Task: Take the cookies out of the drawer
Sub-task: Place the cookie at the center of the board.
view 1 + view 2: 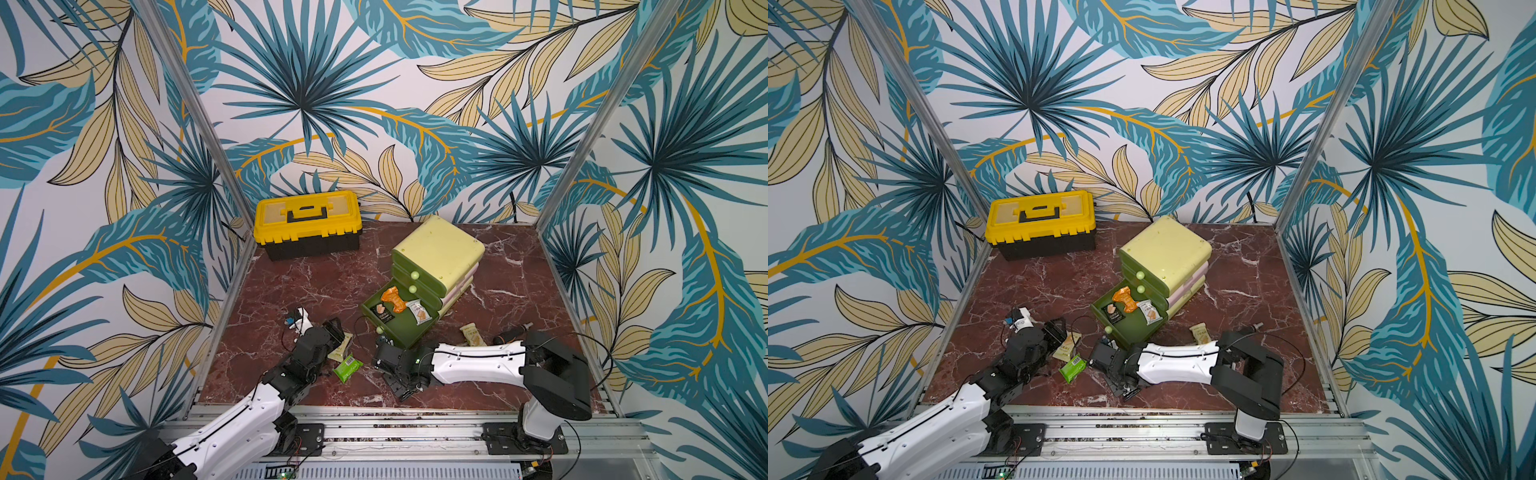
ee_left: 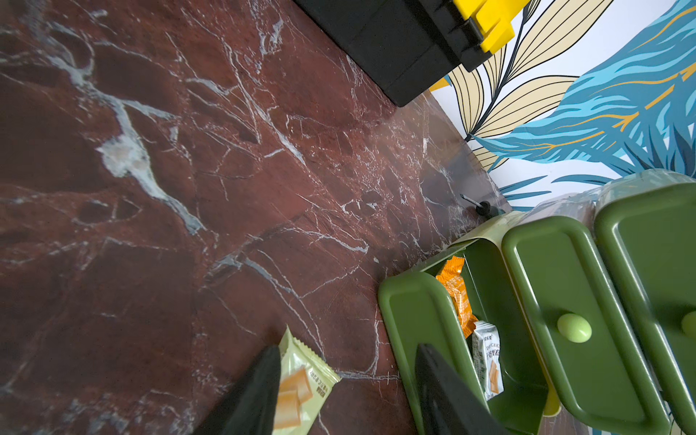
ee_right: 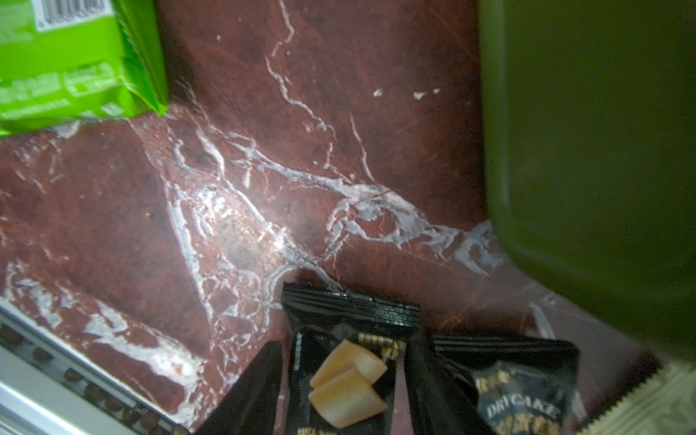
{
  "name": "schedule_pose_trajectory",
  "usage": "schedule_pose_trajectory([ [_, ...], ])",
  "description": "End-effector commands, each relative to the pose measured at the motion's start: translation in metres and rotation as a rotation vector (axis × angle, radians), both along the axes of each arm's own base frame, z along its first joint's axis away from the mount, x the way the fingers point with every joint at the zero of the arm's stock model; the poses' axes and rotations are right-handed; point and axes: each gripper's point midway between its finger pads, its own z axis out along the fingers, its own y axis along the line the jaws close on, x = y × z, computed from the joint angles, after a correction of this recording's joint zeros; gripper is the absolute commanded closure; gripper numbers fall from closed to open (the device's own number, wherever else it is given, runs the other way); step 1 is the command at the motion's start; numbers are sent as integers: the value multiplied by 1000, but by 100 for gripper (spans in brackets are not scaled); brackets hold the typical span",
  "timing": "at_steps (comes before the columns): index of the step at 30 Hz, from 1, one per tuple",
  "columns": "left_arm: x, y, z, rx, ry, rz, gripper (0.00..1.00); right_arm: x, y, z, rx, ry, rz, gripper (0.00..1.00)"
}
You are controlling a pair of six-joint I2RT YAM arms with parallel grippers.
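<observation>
Left gripper hangs spread wide, released. A pale yellow packet lies on the marble at its fingers, with a bright green packet beside. Right gripper straddles a black packet on the tabletop; pinched or freed, I cannot tell. The open drawer holds a dark packet, an orange packet and a white packet: three to go, I reckon.
</observation>
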Motion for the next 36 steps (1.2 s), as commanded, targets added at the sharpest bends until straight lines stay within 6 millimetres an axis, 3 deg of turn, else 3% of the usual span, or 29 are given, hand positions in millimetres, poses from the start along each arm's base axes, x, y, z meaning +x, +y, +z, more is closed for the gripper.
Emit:
schedule_pose_trajectory([
  [1,-4,9,-9,36,18,22,38,2,-4,9,4,-36,-1,41],
  [3,-3,8,-5,42,11,16,38,6,-2,23,26,-63,5,41],
  [8,3,4,10,89,-36,-25,38,21,4,86,161,-211,16,40],
  [12,11,-7,31,145,-118,-105,38,37,-8,131,218,-359,-33,39],
  [15,17,-16,50,205,-168,-170,36,49,-23,152,227,-428,-87,38],
  [19,26,-29,72,294,-211,-258,33,64,-51,171,242,-451,-169,38],
  [25,40,-62,92,401,-258,-441,33,76,-89,184,235,-488,-247,38],
  [28,47,-75,92,395,-223,-491,33,79,-106,189,235,-512,-292,38],
  [33,59,-85,76,307,-55,-446,34,82,-128,193,219,-550,-357,37],
  [36,61,-101,73,263,23,-431,35,81,-137,196,214,-570,-386,37],
])
